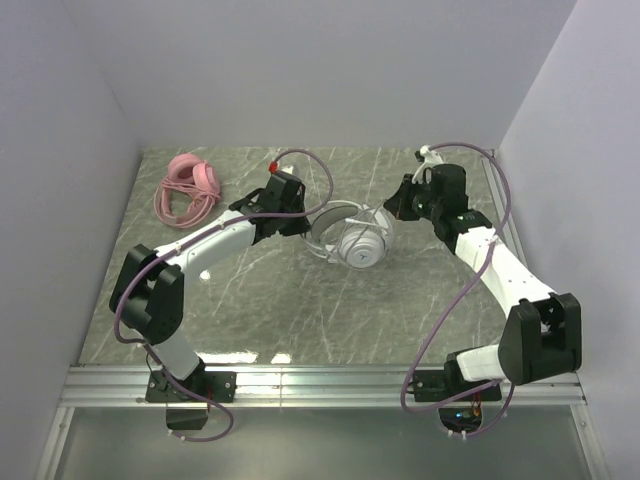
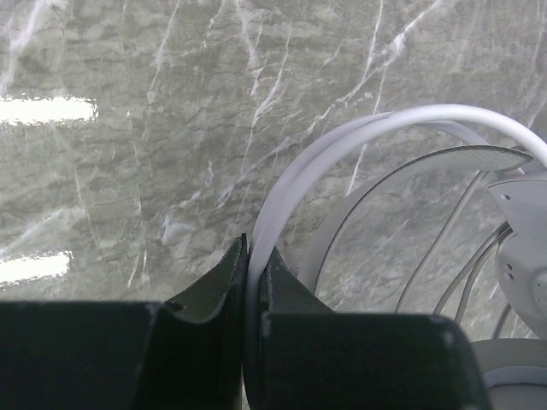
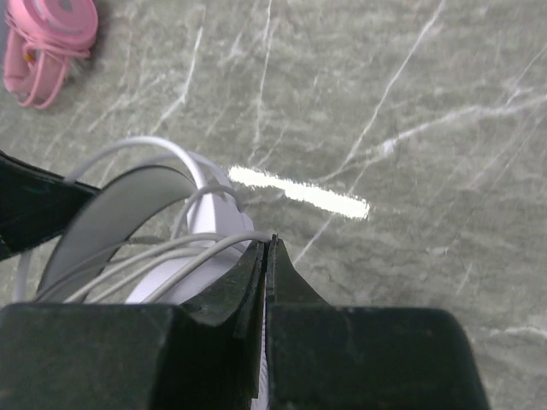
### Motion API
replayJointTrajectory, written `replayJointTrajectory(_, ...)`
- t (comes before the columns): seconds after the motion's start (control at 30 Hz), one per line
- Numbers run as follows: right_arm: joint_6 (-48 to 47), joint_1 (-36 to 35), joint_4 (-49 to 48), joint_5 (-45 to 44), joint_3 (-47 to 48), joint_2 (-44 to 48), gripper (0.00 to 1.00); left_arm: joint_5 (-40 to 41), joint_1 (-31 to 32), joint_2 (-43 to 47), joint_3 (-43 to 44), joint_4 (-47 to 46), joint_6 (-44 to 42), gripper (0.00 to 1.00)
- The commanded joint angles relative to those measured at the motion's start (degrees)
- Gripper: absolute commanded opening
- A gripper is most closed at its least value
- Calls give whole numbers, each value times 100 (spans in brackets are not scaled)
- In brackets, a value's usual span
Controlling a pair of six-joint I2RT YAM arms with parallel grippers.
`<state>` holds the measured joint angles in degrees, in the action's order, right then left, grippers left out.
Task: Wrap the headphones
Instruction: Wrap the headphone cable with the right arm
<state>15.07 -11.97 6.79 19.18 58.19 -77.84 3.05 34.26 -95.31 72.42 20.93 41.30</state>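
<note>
The white/grey headphones [image 1: 352,238] lie in the middle of the marble table. My left gripper [image 1: 300,222] is at their left side, shut on the white headband [image 2: 359,137]; in the left wrist view the band passes straight between the jaws [image 2: 255,248]. My right gripper [image 1: 396,206] is at their right side, shut on the thin grey cable [image 3: 171,256], which runs in several strands across the headset [image 3: 120,213] to the jaw tips [image 3: 268,243]. The pink headphones [image 1: 188,185] lie at the back left with their pink cable coiled beside them, also in the right wrist view [image 3: 47,34].
White walls close the table in at the back and on both sides. An aluminium rail [image 1: 320,385] runs along the near edge where both arm bases are bolted. Purple hoses [image 1: 505,200] loop over both arms.
</note>
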Motion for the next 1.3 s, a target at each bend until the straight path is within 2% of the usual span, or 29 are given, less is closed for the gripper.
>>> replayJointTrajectory(0.0,-180,-16,103,-160,385,-29,0,-550,46,460,193,-440,-43,0)
replayJointTrajectory(0.4,-391,28,-652,446,9,-12,0,-1649,-86,829,18,-563,9,0)
replayJointTrajectory(0.77,628,133,-2373,947,-1038,173,0,-1957,-464,970,-35,-713,414,0)
replayJointTrajectory(0.97,1199,133,-2884,1237,-1231,-117,0,-2176,-490,970,-281,-1240,792,0)
replayJointTrajectory(1.13,1401,133,-3130,1009,-1460,-143,6,-2212,-482,935,-299,-1442,1029,0)
replayJointTrajectory(1.27,1604,133,-3577,878,-1662,-284,13,-1879,-499,926,-264,-1434,1169,0)
